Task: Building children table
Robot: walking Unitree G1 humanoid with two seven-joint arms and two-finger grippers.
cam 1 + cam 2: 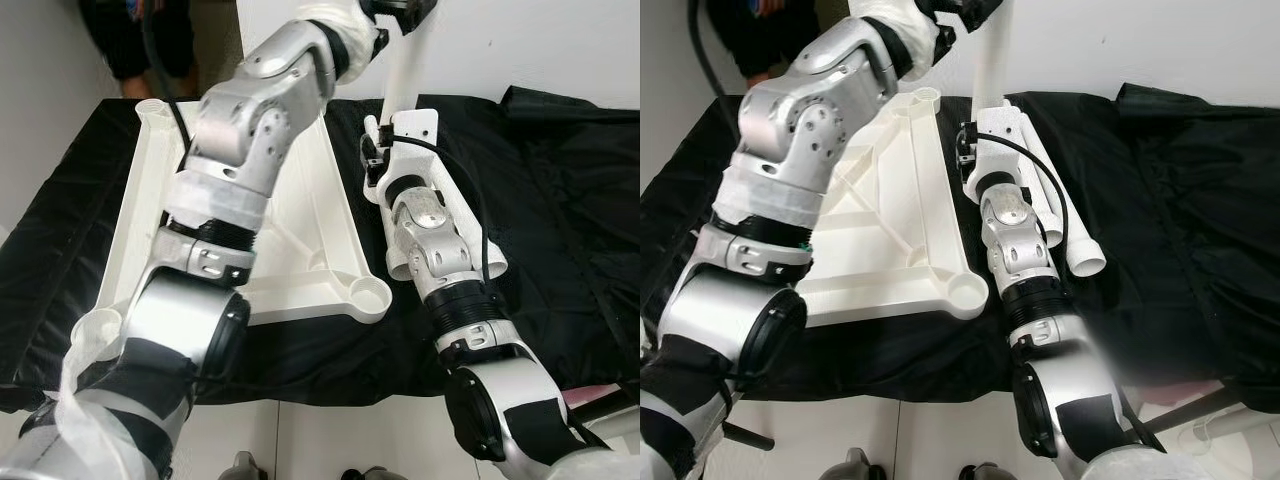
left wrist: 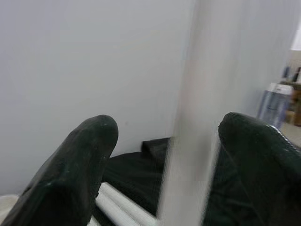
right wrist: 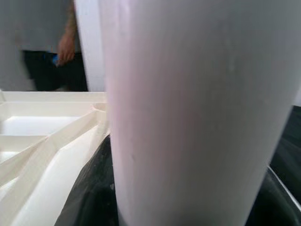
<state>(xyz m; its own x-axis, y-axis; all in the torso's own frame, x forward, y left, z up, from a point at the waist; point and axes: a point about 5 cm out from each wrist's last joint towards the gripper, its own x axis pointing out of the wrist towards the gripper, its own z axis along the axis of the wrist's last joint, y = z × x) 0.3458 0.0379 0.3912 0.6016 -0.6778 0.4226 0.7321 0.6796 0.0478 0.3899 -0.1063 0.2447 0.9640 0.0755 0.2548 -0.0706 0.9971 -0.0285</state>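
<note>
Up high, the left gripper (image 2: 164, 155) is open around a white table leg (image 1: 400, 80) that stands straight up by the far corner of the white table top (image 1: 320, 230). The left wrist view shows what the eye views cut off: the two black fingers (image 2: 80, 174) are apart, with the leg between them. One finger is near the leg and the other is well away from it, so the leg is not squeezed.

The table top lies upside down on a black cloth (image 1: 560, 200) that covers the surface. You can see its ribs and the round cups at its corners. The near right corner cup (image 1: 367, 297) is open.

The right arm (image 1: 440, 250) reaches forward along the right edge of the table top. The right wrist view is very close to the standing leg (image 3: 188, 113), with the table top (image 3: 42, 141) beside it. Its fingers cannot be seen, so I cannot tell if they are apart or together.

The right eye view shows two more white legs (image 1: 1065, 225) lying side by side on the cloth, next to the right arm. With one more on the arm's left side, that makes four legs and one table top.

A person (image 3: 61, 47) in dark clothes stands past the far end of the surface.
</note>
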